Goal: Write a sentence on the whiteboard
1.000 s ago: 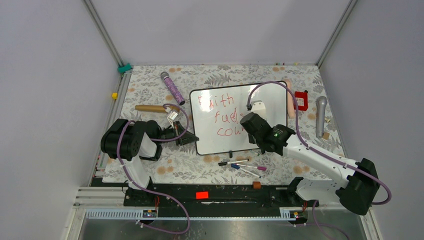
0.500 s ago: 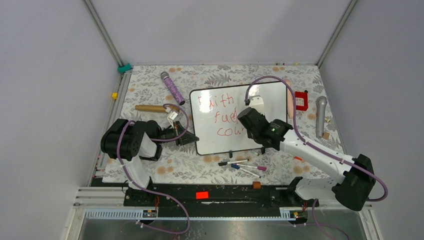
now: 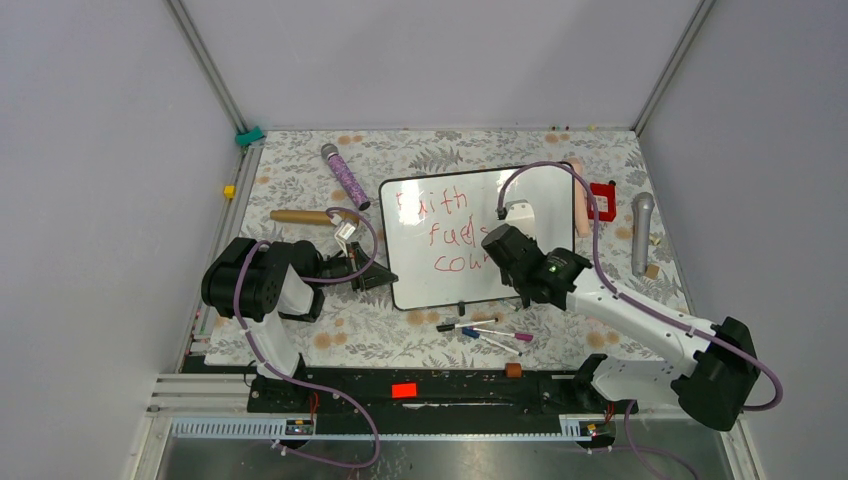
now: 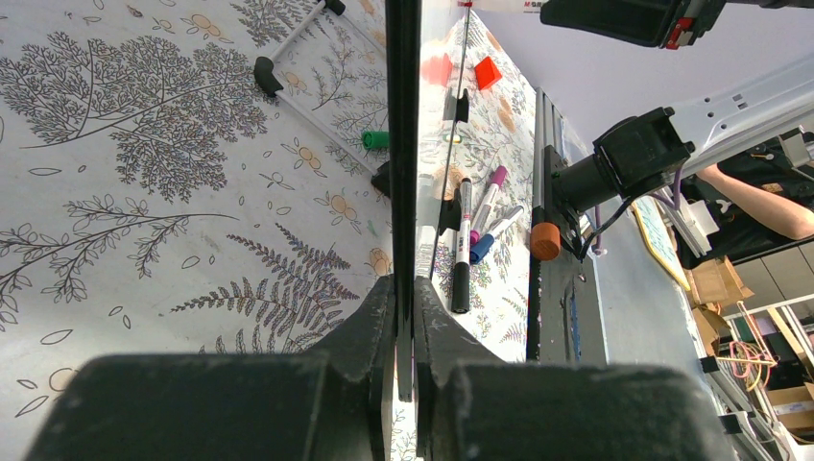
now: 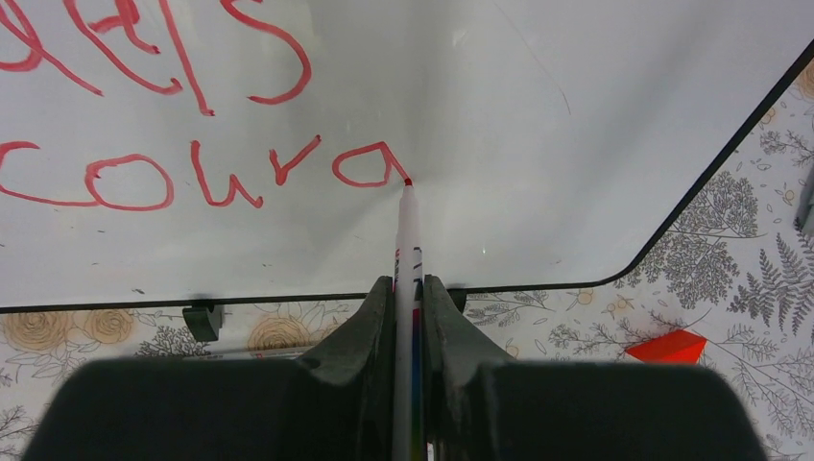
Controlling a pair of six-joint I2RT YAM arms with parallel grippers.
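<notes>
The whiteboard (image 3: 545, 190) is propped up at a slant on the floral table, mid-view. The sentence (image 3: 440, 232) is in red marker: "Faith", "fuels", and a third line that reads "coura" (image 5: 192, 173) in the right wrist view. My right gripper (image 3: 500, 262) hovers over the board's lower right part, shut on a white marker (image 5: 408, 240). Its red tip touches the board (image 5: 538, 115) at the end of the "a". My left gripper (image 3: 383, 277) is shut on the board's left edge (image 4: 402, 144), with one jaw on each side of the thin black frame.
Several loose markers (image 3: 485, 330) lie just in front of the board, also seen in the left wrist view (image 4: 461, 240). A purple patterned cylinder (image 3: 345, 176) and a wooden rod (image 3: 300, 216) lie to the left. A red object (image 3: 602, 200) and a grey microphone (image 3: 641, 230) lie to the right.
My right gripper moved slightly up and left with the marker, then came back right and down. The left gripper and the board have not moved.
</notes>
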